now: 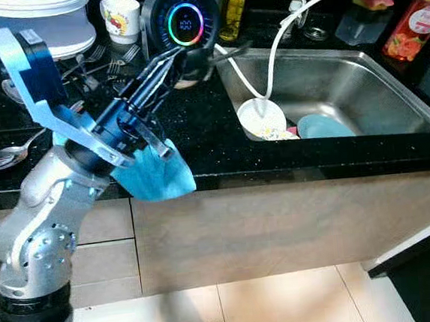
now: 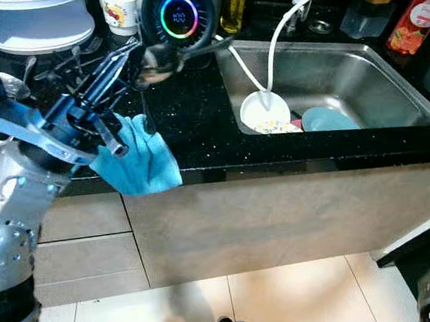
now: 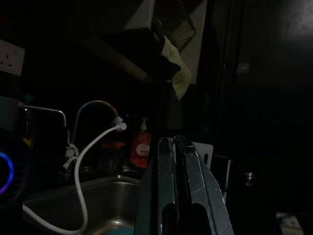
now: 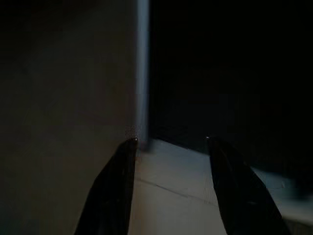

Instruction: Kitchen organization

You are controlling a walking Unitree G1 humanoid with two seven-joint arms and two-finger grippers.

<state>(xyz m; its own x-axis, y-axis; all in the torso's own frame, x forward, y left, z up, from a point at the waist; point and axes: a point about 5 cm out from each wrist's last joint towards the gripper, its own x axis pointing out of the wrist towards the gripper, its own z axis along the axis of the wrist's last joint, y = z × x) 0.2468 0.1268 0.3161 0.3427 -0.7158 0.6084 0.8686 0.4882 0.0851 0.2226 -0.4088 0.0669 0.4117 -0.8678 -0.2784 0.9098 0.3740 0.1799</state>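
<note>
Your left pincer is pressed shut, empty, above the surface. The blue cloth behind its wrist is soft, light; pinch a bunched fold.

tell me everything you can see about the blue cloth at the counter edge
The light blue soft cloth looks like a thin fabric rag, crumpled and folded rather than spread flat. It drapes over the front edge of the black speckled stone countertop, its lower part hanging down in front of the beige cabinet front. It sits left of the stainless steel sink. The left tool reaches over the counter above it; the arm hides its upper part, so contact cannot be told.
</note>
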